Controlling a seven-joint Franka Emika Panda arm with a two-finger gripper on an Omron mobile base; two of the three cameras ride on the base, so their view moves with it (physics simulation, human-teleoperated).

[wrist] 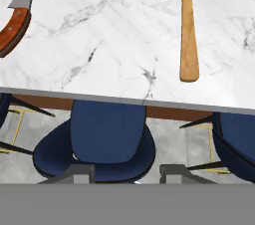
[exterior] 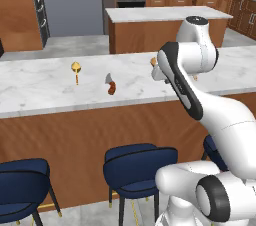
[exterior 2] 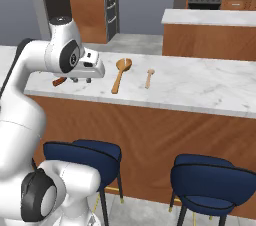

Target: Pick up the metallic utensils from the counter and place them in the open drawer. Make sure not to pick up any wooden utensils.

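White marble counter (exterior: 40,90) with grey veins over a brown wooden base, seen from the stool side. Shiny gold spoon (exterior: 76,68) lying mid-depth toward the left part of the top, bowl toward the far edge, handle pointing at the near edge. Grey-bladed utensil with reddish-brown handle (exterior: 111,85) near the spoon, closer to the near edge, lying flat; also at the upper left corner of the hand view (wrist: 14,25). Long tan wooden spoon (exterior 2: 120,74) well apart from both, bowl toward the far edge, handle end short of the near edge. Smaller wooden utensil (exterior 2: 149,77) just beside it, not touching. Gripper (exterior 2: 80,79) held above the near edge of the counter between the grey-bladed utensil and the wooden spoon, fingertips (wrist: 74,171) parted a moderate way, nothing between them. Blue stools (exterior: 137,167) below the counter's near edge.
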